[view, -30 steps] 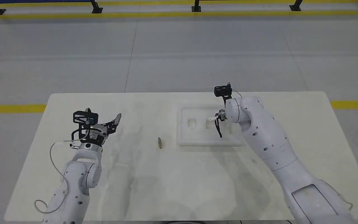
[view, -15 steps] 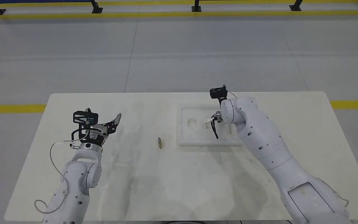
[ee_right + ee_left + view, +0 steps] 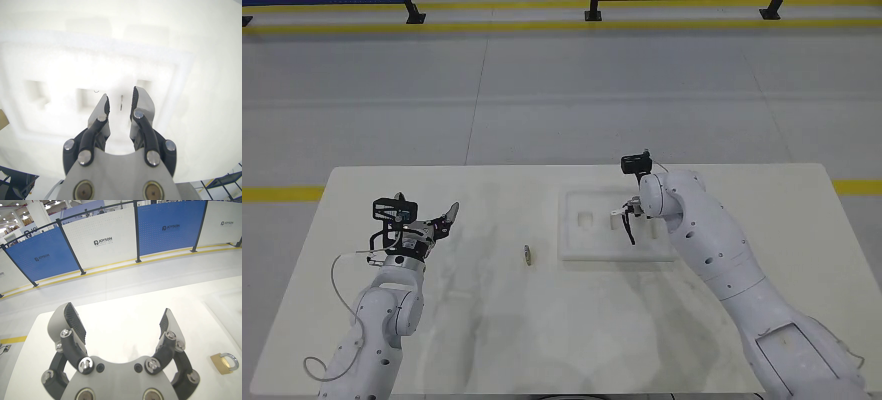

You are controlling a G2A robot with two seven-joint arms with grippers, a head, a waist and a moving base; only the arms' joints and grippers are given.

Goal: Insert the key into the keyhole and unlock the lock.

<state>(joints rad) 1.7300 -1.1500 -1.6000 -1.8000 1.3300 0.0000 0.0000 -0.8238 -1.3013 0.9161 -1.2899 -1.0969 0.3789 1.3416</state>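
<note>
At the right gripper [image 3: 121, 93]: parted only narrowly, clamped on nothing, poised tips-down over the white foam tray [image 3: 56, 121] with square pockets. Between the fingertips, edge-on, a thin silver metal key [image 3: 121, 102] standing in the tray, with no visible contact at either pad. Reads as the pick-up step, lined up but not yet closed.

At the left gripper [image 3: 118, 308]: spread wide, empty, held above the left part of the white rectangular table [image 3: 592, 330], well apart from the tray.

Farther out, between the two arms near the table's middle: a small brass padlock [image 3: 528, 254] with a curved silver shackle, standing upright, near the tray's side toward the left arm but apart from it. Appears locked, with the shackle seated in the body. Keyhole hidden from every view.

Done so far: little beyond alignment on the key. Left to do: close on the key, lift it out, carry it across, steady the padlock, probably with the left gripper, then find the keyhole, insert and turn.

For room: tight at the key, with foam close around the fingers, so a straight lift looks safest. Beyond the tray rim, open bare tabletop all the way to the padlock, and table edges well away from it.
</note>
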